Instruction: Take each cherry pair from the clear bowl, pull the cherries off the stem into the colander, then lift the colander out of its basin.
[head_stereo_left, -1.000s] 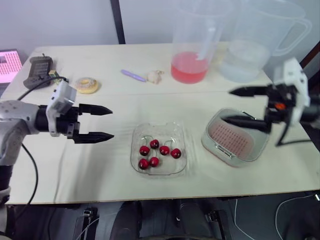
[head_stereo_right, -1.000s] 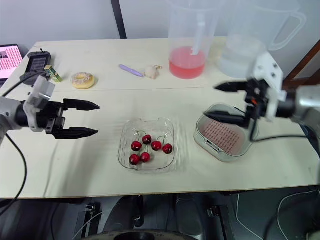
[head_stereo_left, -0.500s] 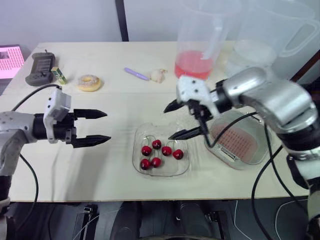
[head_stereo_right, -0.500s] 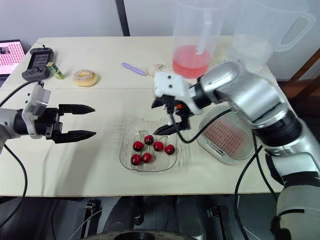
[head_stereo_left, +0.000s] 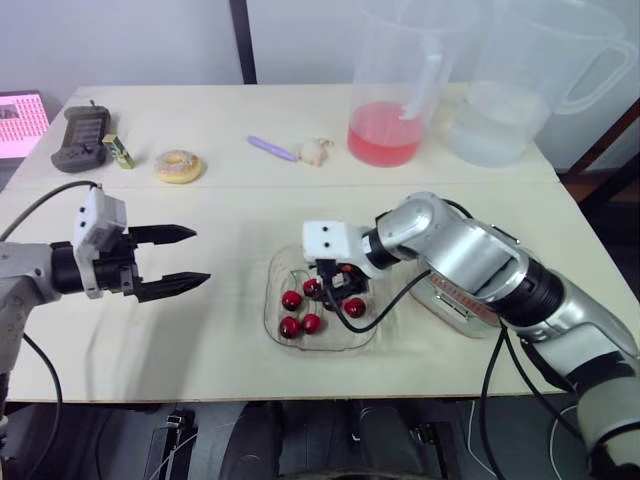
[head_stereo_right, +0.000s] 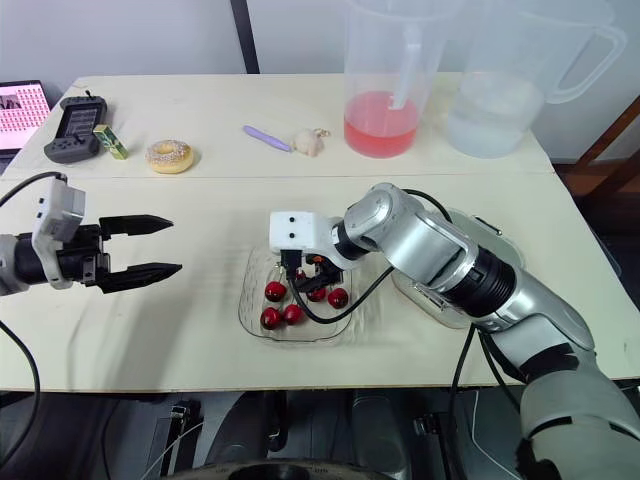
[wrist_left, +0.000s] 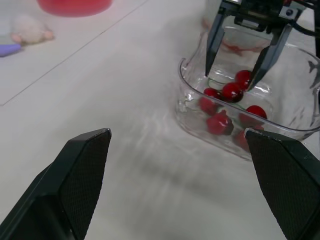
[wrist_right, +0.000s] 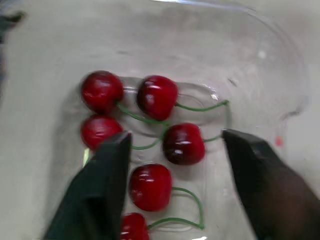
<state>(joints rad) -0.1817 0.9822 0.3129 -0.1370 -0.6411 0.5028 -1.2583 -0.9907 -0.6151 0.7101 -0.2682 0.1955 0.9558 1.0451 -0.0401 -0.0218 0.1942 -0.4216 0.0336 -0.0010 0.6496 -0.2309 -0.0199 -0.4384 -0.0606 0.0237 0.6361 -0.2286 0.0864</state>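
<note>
Right black two-finger gripper spread astride red stemmed cherries in clear plastic bowl; left gripper spread, aside. Risk: squirting round fruit, dragging tangled neighbours.

No legible text, label, brand or number found. The pink screen at the far left edge of the desk carries rows of marks too small to read. Any marking on the dark handset beside it is illegible.

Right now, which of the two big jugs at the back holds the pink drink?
The left jug, behind the clear bowl: its liquid is pink, while the right jug holds clear liquid.
</note>
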